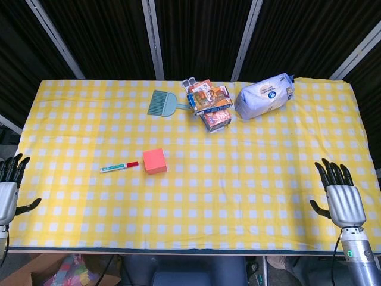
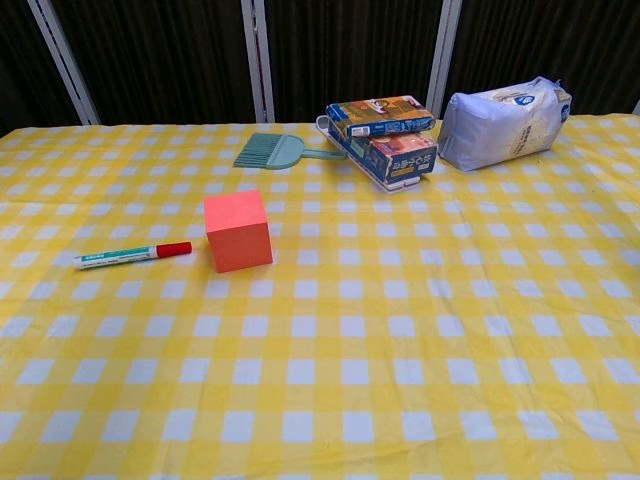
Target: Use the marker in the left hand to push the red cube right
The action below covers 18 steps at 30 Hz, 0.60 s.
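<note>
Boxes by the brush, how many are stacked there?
2 are plain: the upper box lies across the lower box, right of the brush, left of the white bag. More may hide underneath.

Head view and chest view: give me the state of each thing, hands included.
marker: lying flat, capped, left of cube, not held
red cube: resting on cloth, untouched
left hand: empty, fingers apart, at table edge
right hand: empty, fingers apart
brush: lying flat
boxes: stacked
bag: lying, closed
</note>
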{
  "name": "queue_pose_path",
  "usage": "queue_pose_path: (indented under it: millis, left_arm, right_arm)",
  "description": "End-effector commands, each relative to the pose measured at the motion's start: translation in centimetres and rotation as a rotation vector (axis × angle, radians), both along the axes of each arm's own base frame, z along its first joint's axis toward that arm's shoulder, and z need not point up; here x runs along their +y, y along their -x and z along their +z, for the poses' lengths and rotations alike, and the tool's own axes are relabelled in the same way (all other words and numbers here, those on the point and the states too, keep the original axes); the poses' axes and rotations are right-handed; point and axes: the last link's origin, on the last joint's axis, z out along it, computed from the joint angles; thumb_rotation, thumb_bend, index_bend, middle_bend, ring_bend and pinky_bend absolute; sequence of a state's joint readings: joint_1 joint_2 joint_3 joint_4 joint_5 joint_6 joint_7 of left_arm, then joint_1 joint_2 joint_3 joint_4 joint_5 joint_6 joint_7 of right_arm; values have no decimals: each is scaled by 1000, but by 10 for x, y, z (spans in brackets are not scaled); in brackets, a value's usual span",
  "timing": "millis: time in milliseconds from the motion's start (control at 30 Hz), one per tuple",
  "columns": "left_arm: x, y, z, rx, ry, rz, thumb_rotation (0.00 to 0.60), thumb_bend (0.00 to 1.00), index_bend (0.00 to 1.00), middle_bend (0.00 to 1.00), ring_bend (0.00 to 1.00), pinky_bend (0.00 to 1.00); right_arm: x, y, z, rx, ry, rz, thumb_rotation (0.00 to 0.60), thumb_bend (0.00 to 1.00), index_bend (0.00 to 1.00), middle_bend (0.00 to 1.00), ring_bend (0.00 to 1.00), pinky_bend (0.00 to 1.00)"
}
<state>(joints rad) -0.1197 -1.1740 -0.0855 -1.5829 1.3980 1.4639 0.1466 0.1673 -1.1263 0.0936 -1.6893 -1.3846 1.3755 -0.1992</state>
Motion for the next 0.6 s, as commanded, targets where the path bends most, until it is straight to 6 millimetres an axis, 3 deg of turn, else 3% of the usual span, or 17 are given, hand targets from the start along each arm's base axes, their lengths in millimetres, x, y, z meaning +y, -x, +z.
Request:
queue_pose_path:
  millis: [33,433,600]
  left_arm:
    - [0,0,0,1,-1,0,600,65,0,0,0,43]
    - [0,1,-2,-10,15,16,600,66,24,0,0,77]
    - [14,0,-6,-52,38,57,600,76,82,5,0,97]
  right_arm:
    - [0,0,0,0,-1,1,600,303,0,0,0,0]
    - [0,0,0,1,2,2,600,302,0,0,0,0]
    - [0,0,0,-3,6,-2,600,303,0,0,0,0]
